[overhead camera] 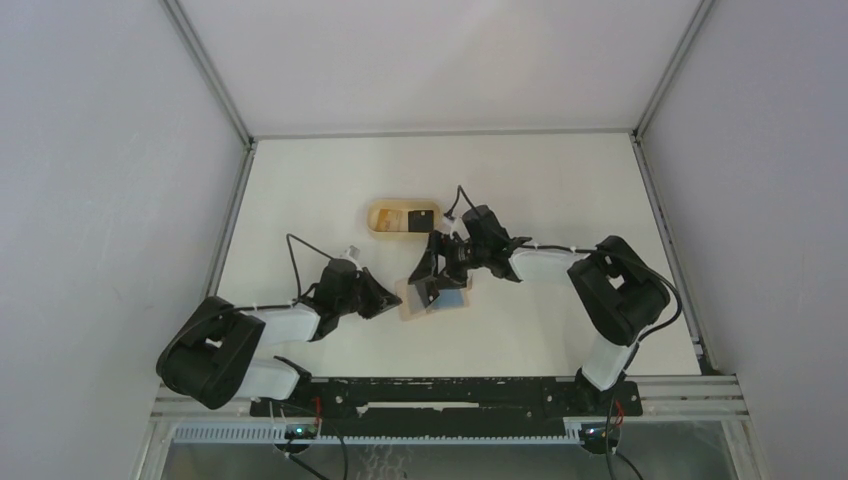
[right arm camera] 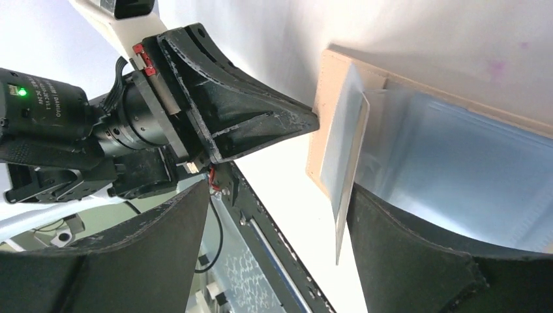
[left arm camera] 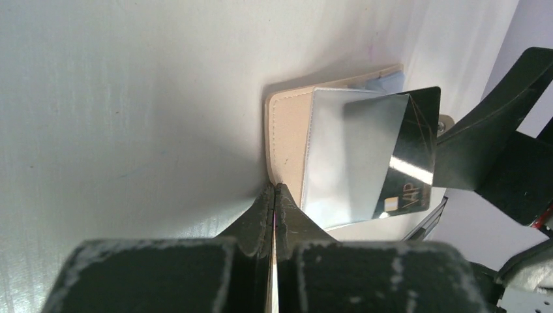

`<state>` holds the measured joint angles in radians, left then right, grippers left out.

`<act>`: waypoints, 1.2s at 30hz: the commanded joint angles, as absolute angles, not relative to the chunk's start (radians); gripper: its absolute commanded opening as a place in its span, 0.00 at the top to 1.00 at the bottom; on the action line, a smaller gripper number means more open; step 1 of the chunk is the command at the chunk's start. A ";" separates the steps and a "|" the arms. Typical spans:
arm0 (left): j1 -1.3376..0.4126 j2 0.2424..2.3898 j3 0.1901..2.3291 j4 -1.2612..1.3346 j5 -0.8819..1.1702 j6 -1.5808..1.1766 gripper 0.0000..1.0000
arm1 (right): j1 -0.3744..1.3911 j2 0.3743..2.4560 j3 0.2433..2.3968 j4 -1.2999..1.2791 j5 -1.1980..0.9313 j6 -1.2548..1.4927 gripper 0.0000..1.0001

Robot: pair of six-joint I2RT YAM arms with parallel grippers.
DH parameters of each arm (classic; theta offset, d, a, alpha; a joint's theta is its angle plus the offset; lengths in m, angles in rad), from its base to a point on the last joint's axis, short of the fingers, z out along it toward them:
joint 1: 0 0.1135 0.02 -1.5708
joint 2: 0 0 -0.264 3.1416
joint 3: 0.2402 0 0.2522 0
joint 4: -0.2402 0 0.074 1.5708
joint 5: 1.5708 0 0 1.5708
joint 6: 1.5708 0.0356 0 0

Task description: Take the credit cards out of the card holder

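White table (overhead camera: 560, 200): my left claw (left arm camera: 274, 195), clenched, tips touching the holder (left arm camera: 285, 130) at its edge; my right claw (right arm camera: 279, 195), spread wide, straddles a black card (right arm camera: 343, 147).

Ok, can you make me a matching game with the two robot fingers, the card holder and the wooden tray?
Things:
1 left fingers
2 right fingers
3 card holder
4 wooden tray

States:
a open wide
b farthest from the arm bases
c shut tight
d lying open, a card poking out

Pairs: 1-c, 2-a, 3-d, 4-b.
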<state>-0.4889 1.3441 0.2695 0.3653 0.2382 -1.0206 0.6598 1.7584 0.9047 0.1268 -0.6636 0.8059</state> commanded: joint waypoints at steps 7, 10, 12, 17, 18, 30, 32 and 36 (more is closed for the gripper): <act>-0.497 1.356 0.298 0.353 0.226 -1.014 1.00 | 0.619 1.719 0.836 0.025 -0.583 0.663 0.37; -0.496 1.358 0.294 0.353 0.225 -1.014 1.00 | 0.609 1.721 0.810 0.005 -0.566 0.637 0.65; -0.497 1.358 0.292 0.355 0.225 -1.014 1.00 | 0.599 1.718 0.803 -0.041 -0.561 0.617 0.85; -0.497 1.348 0.286 0.355 0.222 -1.015 1.00 | 0.545 1.635 0.801 -0.175 -0.520 0.534 1.00; -0.497 1.348 0.285 0.355 0.222 -1.015 1.00 | 0.527 1.607 0.804 -0.204 -0.512 0.520 1.00; -0.497 1.355 0.290 0.364 0.230 -1.006 1.00 | 0.474 1.667 1.224 -0.239 -0.454 0.574 1.00; -0.497 1.350 0.287 0.364 0.227 -1.006 1.00 | 0.485 1.750 1.328 -0.231 -0.435 0.602 1.00; -0.497 1.336 0.280 0.362 0.224 -1.004 1.00 | 0.526 1.950 1.558 -0.286 -0.392 0.604 1.00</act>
